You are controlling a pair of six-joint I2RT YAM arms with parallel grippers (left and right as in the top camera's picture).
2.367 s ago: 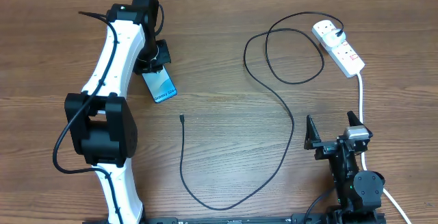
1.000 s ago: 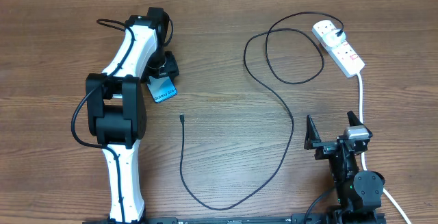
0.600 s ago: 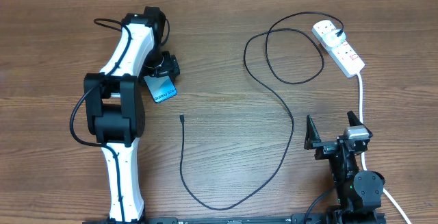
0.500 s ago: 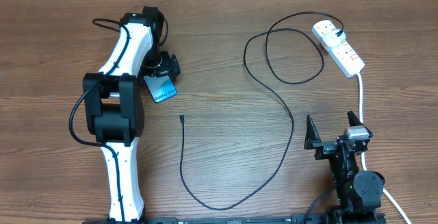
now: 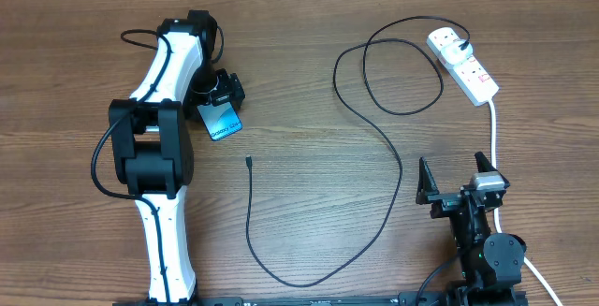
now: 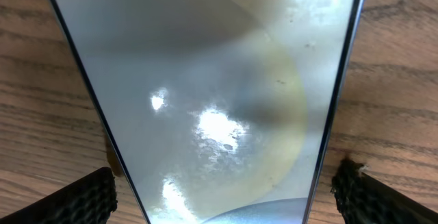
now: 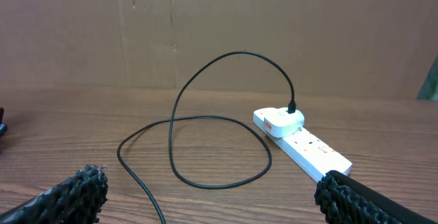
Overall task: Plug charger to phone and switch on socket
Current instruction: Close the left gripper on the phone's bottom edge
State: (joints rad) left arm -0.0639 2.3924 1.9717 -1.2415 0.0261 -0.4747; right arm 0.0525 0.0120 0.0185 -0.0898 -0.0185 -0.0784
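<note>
The left fingers [image 6: 85, 195] are spreading wide around the phone [image 5: 221, 119], which is lying loose on the worktop [image 5: 309, 184] at upper left. The right fingers [image 5: 426, 182] are sitting fully open and empty at lower right. The charger tip [image 5: 249, 162] is lying unplugged mid-frame, and the socket [image 5: 463, 63] at upper right is waiting untouched.
</note>
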